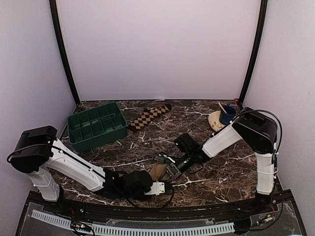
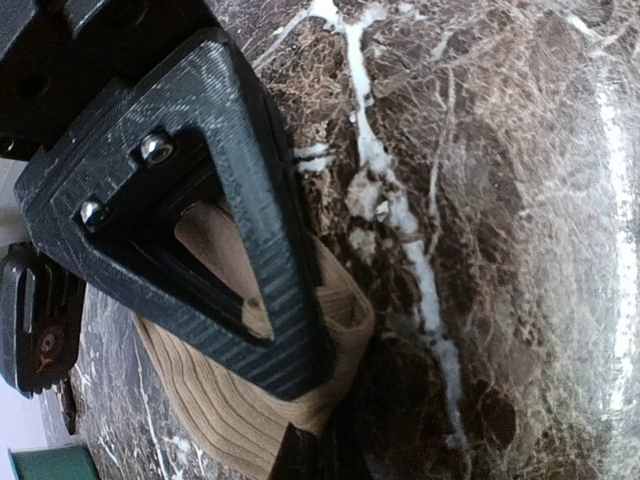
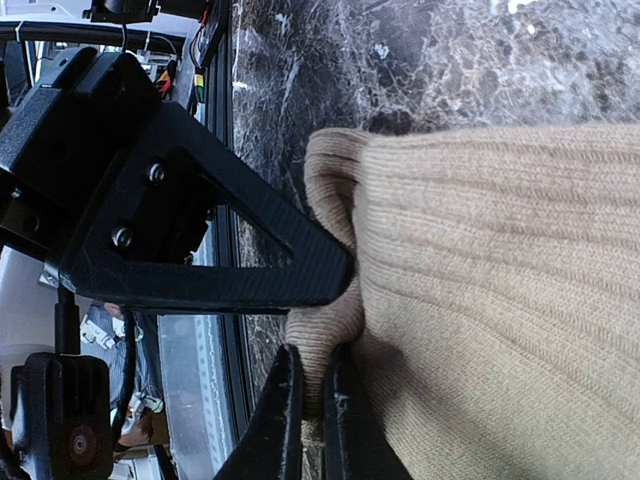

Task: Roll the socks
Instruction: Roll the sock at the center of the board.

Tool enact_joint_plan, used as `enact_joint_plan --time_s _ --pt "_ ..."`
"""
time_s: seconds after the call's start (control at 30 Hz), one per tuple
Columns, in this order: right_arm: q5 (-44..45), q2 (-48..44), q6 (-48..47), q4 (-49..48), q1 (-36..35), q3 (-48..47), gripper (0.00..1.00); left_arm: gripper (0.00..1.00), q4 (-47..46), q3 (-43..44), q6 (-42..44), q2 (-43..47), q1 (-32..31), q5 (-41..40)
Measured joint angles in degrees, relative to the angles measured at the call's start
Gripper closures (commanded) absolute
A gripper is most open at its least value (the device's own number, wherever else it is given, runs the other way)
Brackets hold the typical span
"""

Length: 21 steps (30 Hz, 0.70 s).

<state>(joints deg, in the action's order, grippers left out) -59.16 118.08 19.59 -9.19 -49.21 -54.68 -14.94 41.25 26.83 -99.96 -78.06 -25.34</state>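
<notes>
The plain tan sock (image 1: 158, 170) lies bunched near the table's front edge, between my two grippers. In the left wrist view its ribbed fabric (image 2: 215, 400) is folded over and caught between the black fingers of my left gripper (image 2: 305, 415), which is shut on it. My right gripper (image 3: 325, 330) is shut on a pinched fold at the edge of the same tan sock (image 3: 480, 280). From above, the left gripper (image 1: 158, 184) sits just in front of the sock and the right gripper (image 1: 170, 168) at its right. The diamond-checkered sock (image 1: 150, 116) lies flat at the back.
A green compartment tray (image 1: 96, 125) stands at the back left, beside the checkered sock. A cream bowl (image 1: 215, 120) and a blue cup (image 1: 227, 114) with a stick in it are at the back right. The table's front rail runs just in front of the left gripper.
</notes>
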Motion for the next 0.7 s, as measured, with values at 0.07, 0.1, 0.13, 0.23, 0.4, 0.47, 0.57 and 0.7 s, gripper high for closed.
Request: enact_joint_plan --time_s 0.07,0.1,0.13,0.23,0.4,0.47,0.57,0.7 --pt "-0.1 0.0 0.0 0.0 0.0 0.2 1.0 1.0 0.8 0.4 -0.1 0.0 0.4 1.0" --pt "-0.1 0.0 0.0 0.0 0.0 0.3 0.99 1.0 1.3 0.7 -0.1 0.0 0.5 1.4" --pt "-0.1 0.0 0.0 0.0 0.0 0.5 0.97 1.0 1.9 1.0 -0.1 0.0 0.7 2.0" --pt "-0.1 0.0 0.0 0.0 0.1 0.6 0.91 1.0 3.9 2.1 -0.1 0.0 1.1 3.2" --pt "0.9 -0.5 -1.2 1.9 0.1 0.5 0.79 1.0 9.5 5.3 -0.3 0.0 2.4 6.7" --pt "1.8 -1.4 -1.6 2.4 0.2 1.2 0.74 1.0 11.9 6.8 -0.3 0.0 3.0 8.4" --pt "1.9 -3.3 -1.5 1.6 0.9 3.8 0.72 1.0 14.8 9.2 -0.3 -0.3 3.8 11.5" --pt "3.4 -6.2 -0.6 0.5 1.4 7.1 0.71 1.0 19.0 12.9 -0.3 -1.2 4.8 15.8"
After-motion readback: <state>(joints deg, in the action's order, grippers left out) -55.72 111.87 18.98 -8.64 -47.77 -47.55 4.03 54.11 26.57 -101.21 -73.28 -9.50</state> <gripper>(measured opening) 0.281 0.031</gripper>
